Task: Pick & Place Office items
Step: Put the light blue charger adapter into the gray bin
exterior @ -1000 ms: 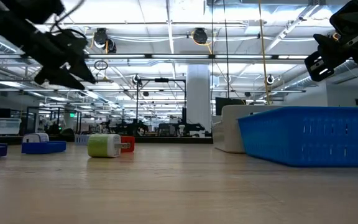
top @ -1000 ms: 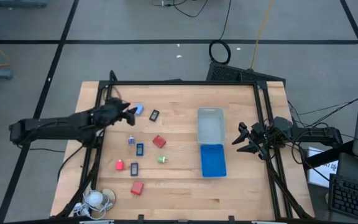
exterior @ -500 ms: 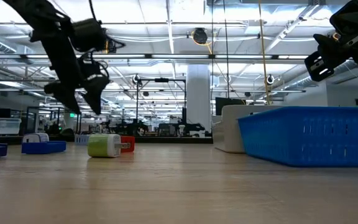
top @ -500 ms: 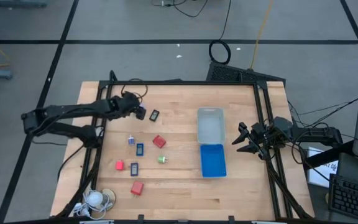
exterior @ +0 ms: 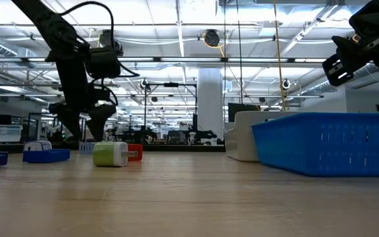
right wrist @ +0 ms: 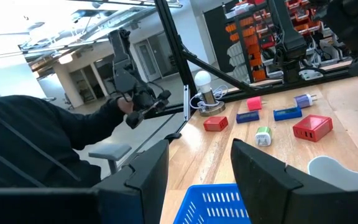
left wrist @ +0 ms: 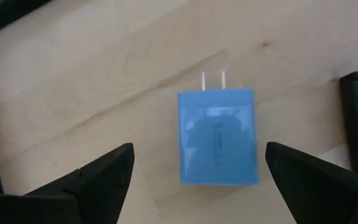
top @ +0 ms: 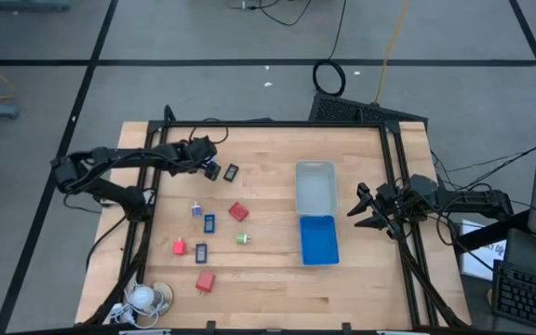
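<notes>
A light-blue cube [left wrist: 216, 138] with two metal prongs lies flat on the wooden table [top: 268, 288], near its far left. My left gripper [left wrist: 199, 149] hangs over it, pointing steeply down and open, one finger on either side and clear of it. In the high view my left gripper [top: 210, 168] covers most of the cube. Scattered on the left half are red blocks [top: 238, 211] [top: 205, 280], a green bit [top: 242, 238] and dark blue-and-black pieces [top: 231, 172] [top: 209, 223]. My right gripper [top: 361, 209] waits open and level at the right edge.
A clear tray [top: 314, 186] and a blue tray [top: 319, 240] lie end to end right of centre. A white coiled-cord thing [top: 142, 298] sits at the near left corner. A black frame [top: 277, 124] borders the table. Bare wood lies between the items and the trays.
My left gripper has come down over the light-blue cube, shifting a little toward the table's right, and has tipped from a downward slant to pointing steeply down. The cube has not moved.
</notes>
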`<state>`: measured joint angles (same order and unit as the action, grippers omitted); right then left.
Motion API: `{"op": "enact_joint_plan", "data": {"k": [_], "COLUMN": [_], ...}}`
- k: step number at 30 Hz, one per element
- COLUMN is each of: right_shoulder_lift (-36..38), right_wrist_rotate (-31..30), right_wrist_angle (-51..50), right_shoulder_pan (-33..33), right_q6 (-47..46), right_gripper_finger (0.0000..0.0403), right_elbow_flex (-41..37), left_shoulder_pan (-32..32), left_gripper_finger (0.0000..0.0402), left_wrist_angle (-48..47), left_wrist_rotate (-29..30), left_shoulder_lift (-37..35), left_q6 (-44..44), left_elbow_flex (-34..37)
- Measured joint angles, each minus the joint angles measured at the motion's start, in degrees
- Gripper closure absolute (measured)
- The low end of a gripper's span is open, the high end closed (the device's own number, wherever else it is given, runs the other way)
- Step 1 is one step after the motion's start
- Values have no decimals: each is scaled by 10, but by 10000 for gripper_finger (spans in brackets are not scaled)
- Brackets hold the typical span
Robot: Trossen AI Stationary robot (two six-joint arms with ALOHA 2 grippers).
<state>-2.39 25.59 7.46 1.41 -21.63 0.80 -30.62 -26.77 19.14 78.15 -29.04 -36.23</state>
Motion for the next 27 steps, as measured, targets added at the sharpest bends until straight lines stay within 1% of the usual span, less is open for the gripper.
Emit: {"op": "enact_joint_plan", "data": {"k": [8, 13, 23, 27], "right_shoulder_lift": [0, 0, 0, 0], "right_wrist_rotate": [0, 0, 0, 0], "right_wrist_angle": [0, 0, 0, 0], "right_shoulder_pan": [0, 0, 0, 0], "right_q6": [0, 0, 0, 0], "right_gripper_finger": [238, 238, 238, 238], "right_elbow_flex": [0, 0, 0, 0], "left_shoulder_pan": [-9, -9, -9, -9], "left_gripper_finger": [53, 55, 53, 53], "left_wrist_angle": [5, 17, 27, 31], "left_wrist_rotate": [-17, -39, -39, -37], "left_shoulder_lift": [34, 52, 59, 59], "left_q6": [9, 8, 9, 27], "left_elbow_flex": [0, 0, 0, 0]}}
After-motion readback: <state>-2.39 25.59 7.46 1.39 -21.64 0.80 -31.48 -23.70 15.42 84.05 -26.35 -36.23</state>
